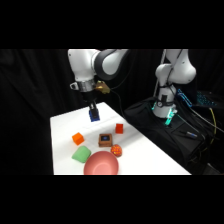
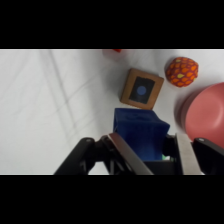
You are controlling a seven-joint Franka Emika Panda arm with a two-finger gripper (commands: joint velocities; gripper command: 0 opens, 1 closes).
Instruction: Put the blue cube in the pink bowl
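Blue cube [image 2: 140, 131] pinched between the two fingers [image 2: 186, 152] of the hand [image 1: 93, 115], held up off the table [image 1: 65, 140] over its far part, well apart from the pink bowl [image 1: 101, 164]. Seen from the wrist: cube filling the gap between the fingers, both pads pressed to its sides, white surface below it.

White table, plain, with faint creases; black curtain behind and to the left, dark cloth with cables and a green-lit base at the right.

Beyond the hand, toward the near edge: red block [image 1: 119, 128] to the right, orange block [image 1: 77, 138] to the left, brown wooden block [image 1: 105, 139] with a blue mark on top between them. Just beside the wooden block, a small orange-red patterned ball [image 1: 116, 149]. Green block [image 1: 81, 154] touching or nearly touching the bowl's left rim. Bowl at the near edge, partly cut off by the picture's bottom. Wooden block and ball lying between the held cube and the bowl
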